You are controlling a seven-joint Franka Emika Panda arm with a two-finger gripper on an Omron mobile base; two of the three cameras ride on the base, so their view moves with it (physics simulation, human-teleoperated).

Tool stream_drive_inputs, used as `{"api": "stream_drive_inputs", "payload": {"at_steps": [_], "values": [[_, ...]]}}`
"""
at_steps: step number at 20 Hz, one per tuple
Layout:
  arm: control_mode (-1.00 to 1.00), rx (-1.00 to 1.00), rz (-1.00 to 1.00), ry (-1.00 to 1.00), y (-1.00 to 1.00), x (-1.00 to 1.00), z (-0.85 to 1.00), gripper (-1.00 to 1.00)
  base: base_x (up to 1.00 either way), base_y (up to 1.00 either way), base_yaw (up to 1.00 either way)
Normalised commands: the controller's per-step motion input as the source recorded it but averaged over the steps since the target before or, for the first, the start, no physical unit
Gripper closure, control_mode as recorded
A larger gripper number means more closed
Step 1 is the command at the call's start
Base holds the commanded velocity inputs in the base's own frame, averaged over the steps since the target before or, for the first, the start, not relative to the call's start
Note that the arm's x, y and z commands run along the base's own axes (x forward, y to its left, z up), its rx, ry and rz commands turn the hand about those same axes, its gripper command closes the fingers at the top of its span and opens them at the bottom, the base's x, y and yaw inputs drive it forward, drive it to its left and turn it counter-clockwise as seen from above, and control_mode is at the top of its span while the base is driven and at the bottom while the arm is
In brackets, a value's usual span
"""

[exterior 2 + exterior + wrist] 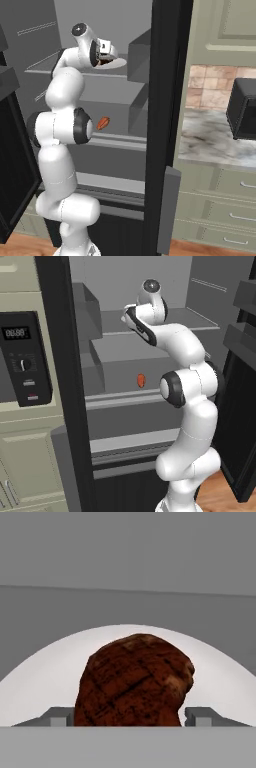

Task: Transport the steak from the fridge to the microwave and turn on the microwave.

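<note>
Reaching into the fridge, the arm hides its tool. From the right, the tool meets a white plate. Hand view: spread fingertips flank the steak (contact unclear, probably none); close squarely, low.

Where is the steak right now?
The steak sits on a white plate on an upper shelf inside the fridge. In the hand view it fills the middle, right between the claw's fingertips.
</note>
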Motion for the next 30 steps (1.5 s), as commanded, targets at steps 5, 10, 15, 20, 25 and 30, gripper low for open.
{"api": "stream_drive_inputs", "payload": {"at_steps": [5,10,15,20,25,30], "values": [[-1.00,0.00,-0.27,0.04,0.00,-0.11,-0.50,1.00,0.00,0.00,0.00],[-1.00,0.02,-0.16,-0.12,-0.20,-0.19,-0.06,1.00,0.00,0.00,0.00],[-1.00,0.09,0.00,-0.27,-0.39,-0.20,0.03,1.00,0.00,0.00,0.00],[-1.00,0.13,0.00,-0.28,-0.50,-0.46,0.07,1.00,0.00,0.00,0.00],[-1.00,0.14,0.07,-0.20,-0.41,-0.82,0.20,1.00,0.00,0.00,0.00],[-1.00,0.01,0.10,-0.06,-0.01,-0.94,0.51,1.00,0.00,0.00,0.00]]}}
